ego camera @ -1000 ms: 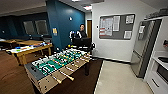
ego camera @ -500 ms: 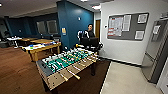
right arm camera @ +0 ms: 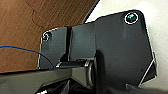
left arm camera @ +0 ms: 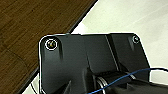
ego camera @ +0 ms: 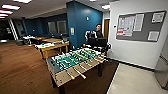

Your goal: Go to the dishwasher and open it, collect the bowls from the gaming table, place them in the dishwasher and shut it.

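The gaming table (ego camera: 55, 47), with yellow sides and a pale top, stands in the middle distance on the left, behind the table-football table. Small coloured things lie on its top, one of them blue (ego camera: 42, 45). They are too blurred to tell whether they are the bowls. The dishwasher is out of view. Both wrist views look down past the robot's dark plates onto the seam where the brown wood floor (left arm camera: 30, 27) meets the pale floor (left arm camera: 140, 17).
A table-football table (ego camera: 76, 63) with a green field and rods stands close ahead on the brown floor. A person (ego camera: 98, 33) with a control rig stands behind it by the blue wall. A noticeboard (ego camera: 140, 26) hangs on the white wall. A steel panel (ego camera: 162, 72) stands at the right edge.
The whole head picture has shifted as the camera swung left. The steel units on the right have slid almost out of the picture, and the table-football table looks a little closer.
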Robot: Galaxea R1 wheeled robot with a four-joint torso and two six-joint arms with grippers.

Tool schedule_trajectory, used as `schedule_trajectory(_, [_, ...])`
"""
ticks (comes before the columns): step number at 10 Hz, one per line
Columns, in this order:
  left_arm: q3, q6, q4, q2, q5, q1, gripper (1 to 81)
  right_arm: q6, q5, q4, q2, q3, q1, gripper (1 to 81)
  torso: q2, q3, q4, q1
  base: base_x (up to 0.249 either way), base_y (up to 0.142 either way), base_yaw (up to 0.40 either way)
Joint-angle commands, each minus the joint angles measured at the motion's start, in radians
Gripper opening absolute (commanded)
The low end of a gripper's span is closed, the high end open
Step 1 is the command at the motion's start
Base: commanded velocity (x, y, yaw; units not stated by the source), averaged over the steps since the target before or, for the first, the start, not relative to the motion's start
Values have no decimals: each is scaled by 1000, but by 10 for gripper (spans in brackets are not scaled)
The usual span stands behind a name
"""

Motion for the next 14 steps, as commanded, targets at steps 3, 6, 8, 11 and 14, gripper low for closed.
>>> schedule_trajectory(3, [1, 2, 6, -13, 46, -53, 811, -4, -50, -10, -4, 19, 55, 811, 0, 0, 0, 0, 0, 0, 222])
schedule_trajectory(6, [1, 2, 2, -10, 46, -53, 811, -8, -51, -10, -4, 19, 60, 811, 0, 0, 0, 0, 0, 0, 222])
schedule_trajectory(8, [1, 2, 0, -10, 46, -53, 811, -8, -51, -8, -4, 19, 59, 811, 0, 0, 0, 0, 0, 0, 222])
schedule_trajectory(11, [1, 2, 0, -13, 46, -53, 811, -10, -53, -10, -1, 15, 54, 811, 0, 0, 0, 0, 0, 0, 228])
schedule_trajectory(14, [1, 3, 3, -14, 46, -52, 811, -10, -51, -10, 1, 16, 52, 811, 0, 0, 0, 0, 0, 0, 232])
